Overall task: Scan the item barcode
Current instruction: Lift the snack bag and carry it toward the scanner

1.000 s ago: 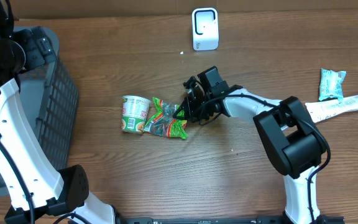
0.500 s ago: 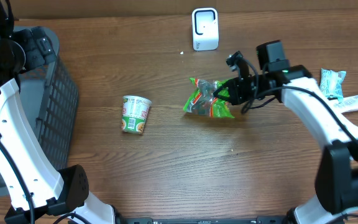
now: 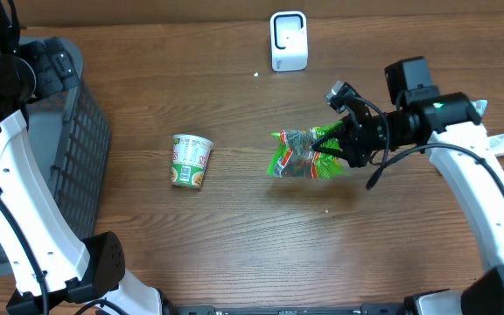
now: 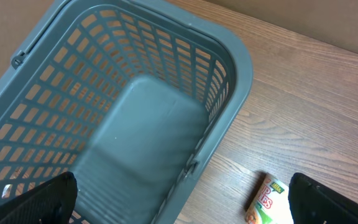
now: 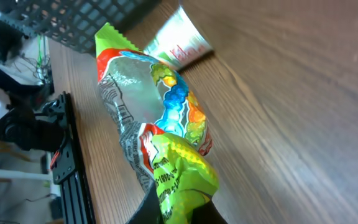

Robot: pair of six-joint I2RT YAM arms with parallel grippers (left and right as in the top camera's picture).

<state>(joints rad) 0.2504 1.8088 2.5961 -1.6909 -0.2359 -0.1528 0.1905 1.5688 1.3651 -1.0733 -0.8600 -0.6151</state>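
The item is a crinkly green candy bag with a clear window, hanging in the air right of the table's middle. My right gripper is shut on its right end. In the right wrist view the bag stretches away from the right gripper, whose fingers pinch its green sealed edge. Printed text shows on the bag, but I cannot make out a barcode. The white scanner stands at the back, beyond the bag. My left gripper is open above the basket's rim, holding nothing.
A grey mesh basket sits at the left. A noodle cup lies on its side on the table. A blue-green packet and a white tube lie at the far right.
The right gripper has lifted the candy bag from beside the noodle cup and carried it to the right, now clear of the table. The left arm has not moved.
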